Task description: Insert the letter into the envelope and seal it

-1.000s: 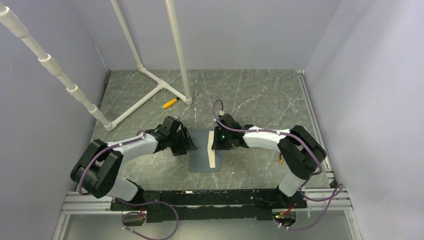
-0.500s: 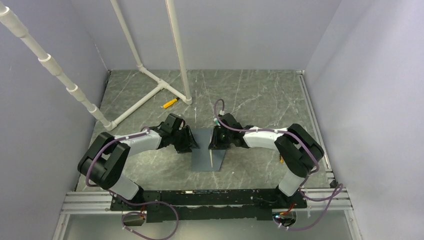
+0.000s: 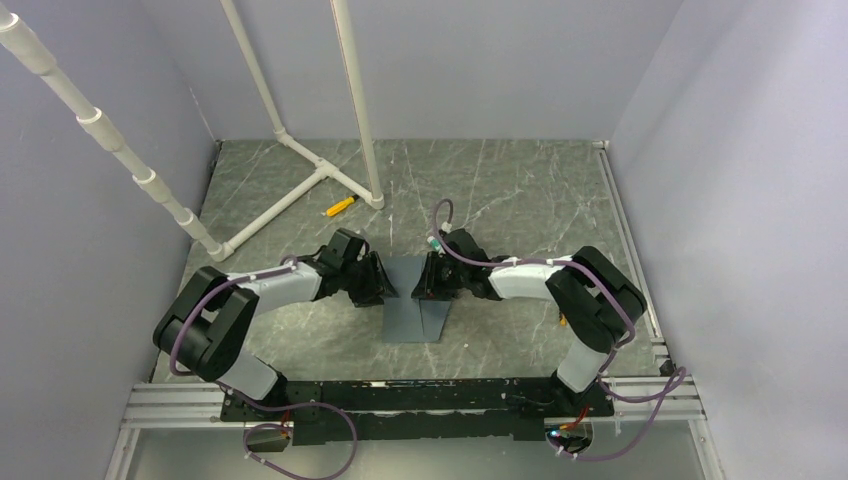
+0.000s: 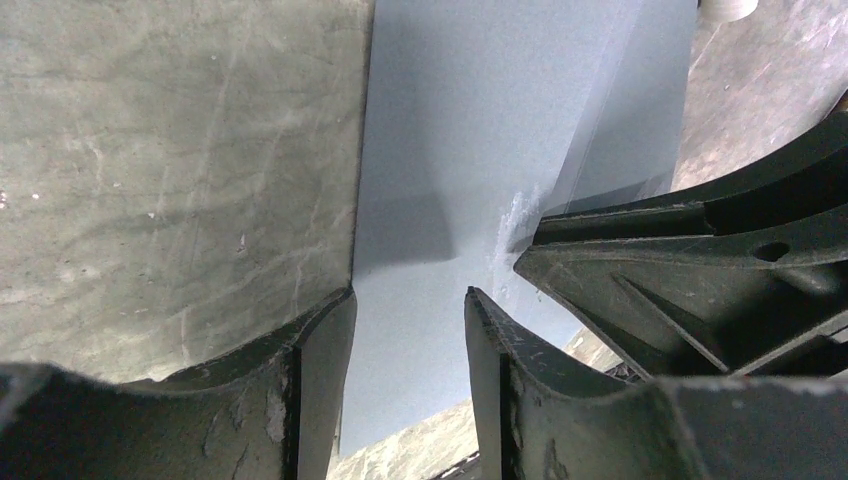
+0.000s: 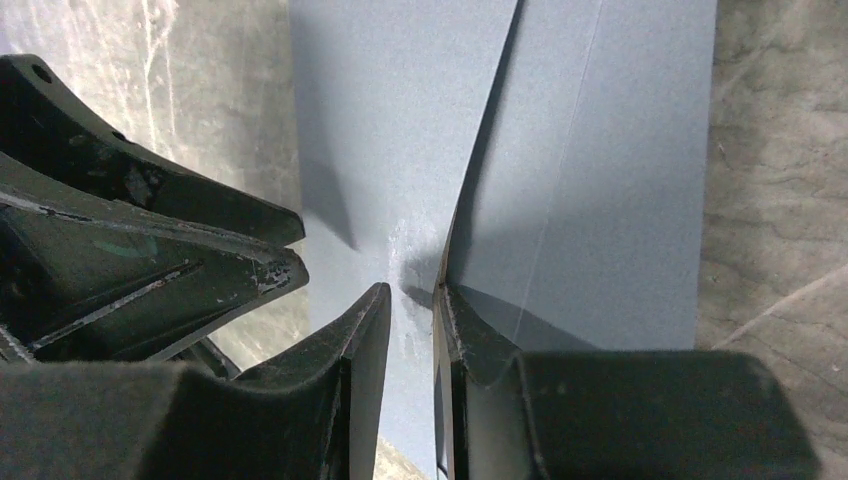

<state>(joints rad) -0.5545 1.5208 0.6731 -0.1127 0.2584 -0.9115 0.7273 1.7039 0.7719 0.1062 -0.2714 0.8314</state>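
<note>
The slate-grey envelope [image 3: 408, 318] lies flat on the marble table between my two grippers. Its flap [image 5: 600, 180] lies open and flat on the right side. My right gripper [image 5: 412, 295] is at the edge of the envelope's mouth, its jaws a narrow gap apart, with the edge against the right-hand finger [image 5: 470, 330]. My left gripper [image 4: 408, 300] hovers open over the envelope's left edge [image 4: 450, 130], holding nothing. From above, the left gripper [image 3: 388, 287] and the right gripper [image 3: 422, 287] nearly meet. The letter is hidden.
A white pipe frame [image 3: 300, 190] stands at the back left with a small yellow object [image 3: 340, 207] beside it. Grey walls close in the table on three sides. The arms' mounting rail [image 3: 400, 400] runs along the near edge.
The pale letter seen a second ago has slid left into the envelope and no longer shows. My left gripper has moved in to the envelope's left edge and narrowed its jaws.
</note>
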